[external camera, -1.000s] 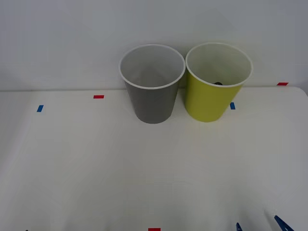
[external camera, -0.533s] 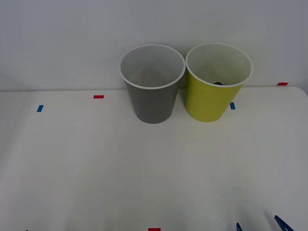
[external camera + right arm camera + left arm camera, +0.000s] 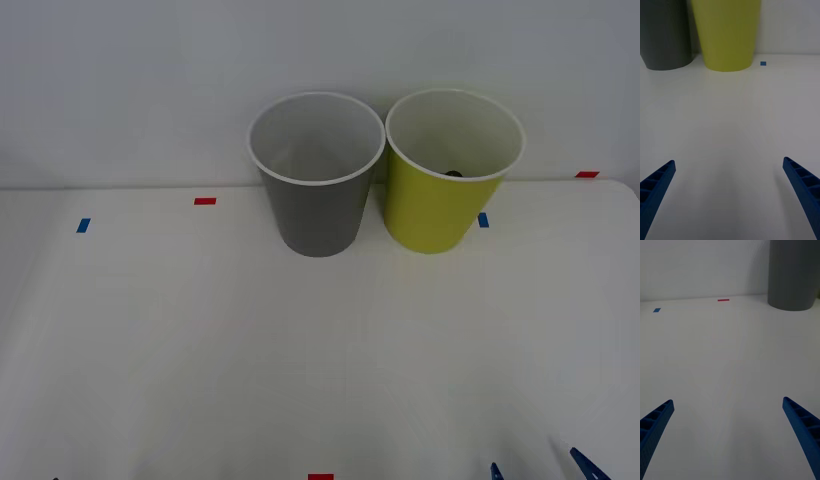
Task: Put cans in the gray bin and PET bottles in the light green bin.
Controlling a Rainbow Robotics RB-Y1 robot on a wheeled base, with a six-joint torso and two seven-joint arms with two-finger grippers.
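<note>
While the gray bin (image 3: 318,175) and light green bin (image 3: 450,172) stand side by side at the counter's (image 3: 300,350) far edge, both grippers, left (image 3: 728,438) and right (image 3: 730,197), hover near the near edge, jaws spread, empty.

Only a dark speck shows inside the light green bin (image 3: 440,215); what it is cannot be told.

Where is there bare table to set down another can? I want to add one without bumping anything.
The wide stretch of table in front of the gray bin and green bin is bare, as is the left side by the red tape. It is crowded at the back, where the bins stand almost touching. The open right gripper and left gripper hover at the near edge.
</note>
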